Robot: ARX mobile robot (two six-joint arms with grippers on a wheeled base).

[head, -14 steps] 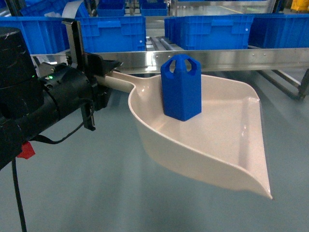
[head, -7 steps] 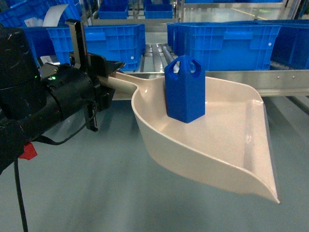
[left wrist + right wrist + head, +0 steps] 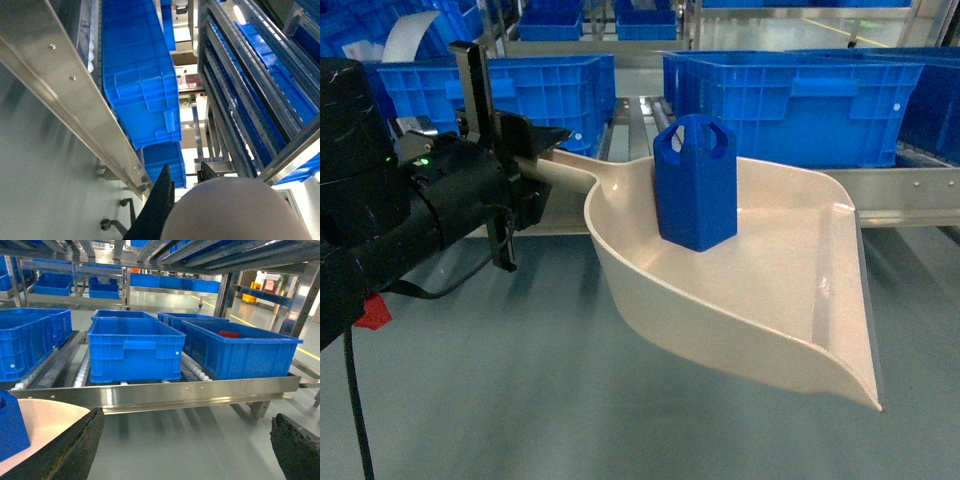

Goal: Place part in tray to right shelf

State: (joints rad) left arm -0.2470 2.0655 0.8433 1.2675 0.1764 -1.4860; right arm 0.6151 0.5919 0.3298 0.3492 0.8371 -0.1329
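The bright-blue part (image 3: 695, 190) stands upright in the back of the beige tray (image 3: 770, 290). My left gripper (image 3: 542, 160) is shut on the tray's handle and holds the tray in the air above the floor. In the left wrist view the handle (image 3: 235, 212) fills the bottom, between the black fingers (image 3: 161, 200). The right shelf (image 3: 910, 185) shows its steel front rail just beyond the tray. My right gripper (image 3: 185, 450) is open and holds nothing. It faces the right shelf's rail (image 3: 160, 392), with the tray (image 3: 45, 425) and the part (image 3: 10, 430) at its left.
Large blue crates (image 3: 800, 100) sit on the shelf's white rollers (image 3: 82, 372) behind the rail. More crates (image 3: 535, 85) stand to the left. Higher rack levels (image 3: 240, 90) rise overhead. Grey floor (image 3: 520, 400) lies under the tray.
The shelf rail and crates have shifted and grown in the head view. The tray, with the part upright in it, stays in the left gripper.
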